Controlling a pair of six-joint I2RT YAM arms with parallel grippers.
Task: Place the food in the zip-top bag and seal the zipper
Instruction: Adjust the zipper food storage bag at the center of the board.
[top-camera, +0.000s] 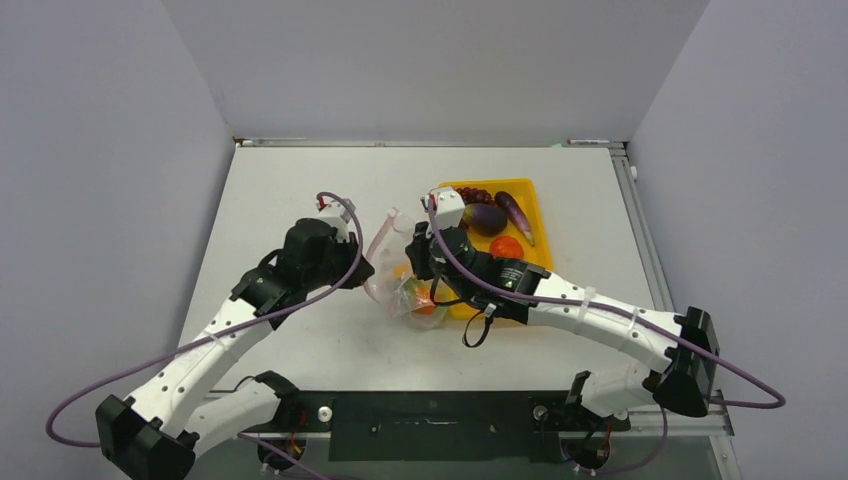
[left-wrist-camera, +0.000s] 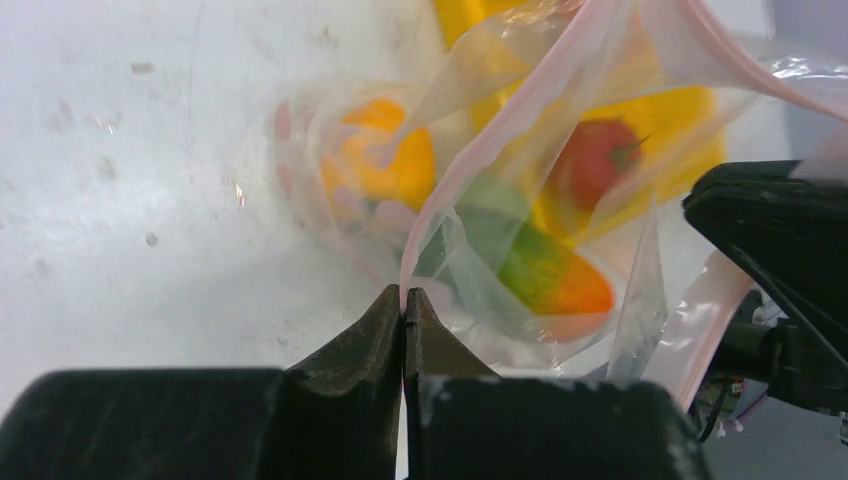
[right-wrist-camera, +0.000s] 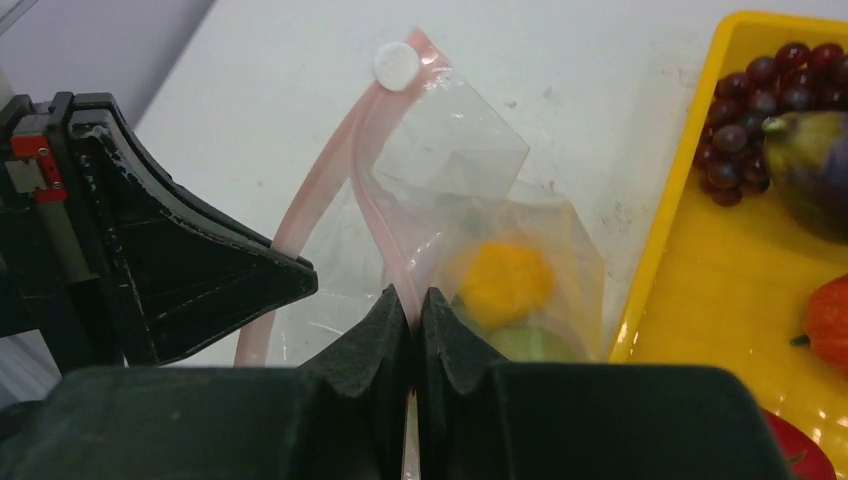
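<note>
Our left pincer (left-wrist-camera: 403, 322) is clenched on the zipper (left-wrist-camera: 500, 140). The zip-top bag (top-camera: 385, 285) sags between both arms, mouth parted. Our right pincer (right-wrist-camera: 413, 308) grips the opposite lip and is nearer the food (right-wrist-camera: 760, 110) lying in the tray (right-wrist-camera: 645, 260), just rightward.

I've got the zip-top bag (top-camera: 392, 275) in the middle of the table (top-camera: 290, 190), up against the left edge of the tray (top-camera: 528, 190), with a few food pieces (top-camera: 425, 298) inside it. The grape bunch (top-camera: 474, 194) sits at the tray's far left, eggplants (top-camera: 488, 218) to its right. Left claw (left-wrist-camera: 404, 315) is at the bag's left and right claw (right-wrist-camera: 413, 305) at its right, each on the zipper (right-wrist-camera: 330, 170).
</note>
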